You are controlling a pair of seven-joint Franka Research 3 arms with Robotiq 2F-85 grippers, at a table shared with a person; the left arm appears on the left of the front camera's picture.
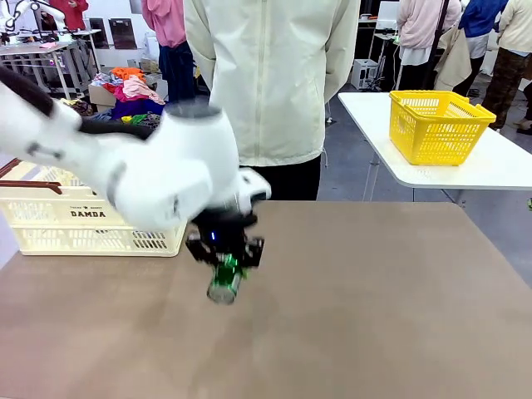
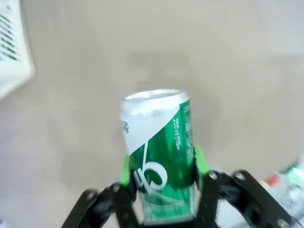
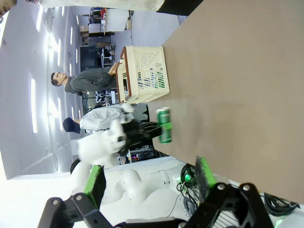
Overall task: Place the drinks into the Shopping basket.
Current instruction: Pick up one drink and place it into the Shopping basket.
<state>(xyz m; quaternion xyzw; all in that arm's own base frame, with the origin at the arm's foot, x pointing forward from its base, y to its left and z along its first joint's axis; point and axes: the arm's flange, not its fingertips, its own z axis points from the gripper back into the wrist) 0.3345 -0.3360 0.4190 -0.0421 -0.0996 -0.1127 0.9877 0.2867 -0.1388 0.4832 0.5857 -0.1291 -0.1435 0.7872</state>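
My left gripper (image 1: 224, 264) is shut on a green drink can (image 1: 224, 279), holding it tilted just above the brown table, near its middle. From the left wrist, the green can (image 2: 159, 156) sits between the green pads (image 2: 199, 160), its silver top pointing away. The cream Shopping basket (image 1: 75, 223) with brown rim and "DAMDA" lettering stands at the table's far left, partly behind my left arm. In the right wrist view my right gripper (image 3: 149, 175) is open and empty, with the green can (image 3: 164, 124) and the basket (image 3: 142, 75) farther off.
A person in a cream jacket (image 1: 270, 75) stands at the table's far edge. A bright yellow basket (image 1: 439, 125) sits on a white side table at the back right. Bare brown tabletop (image 1: 382, 307) spreads to the right and front.
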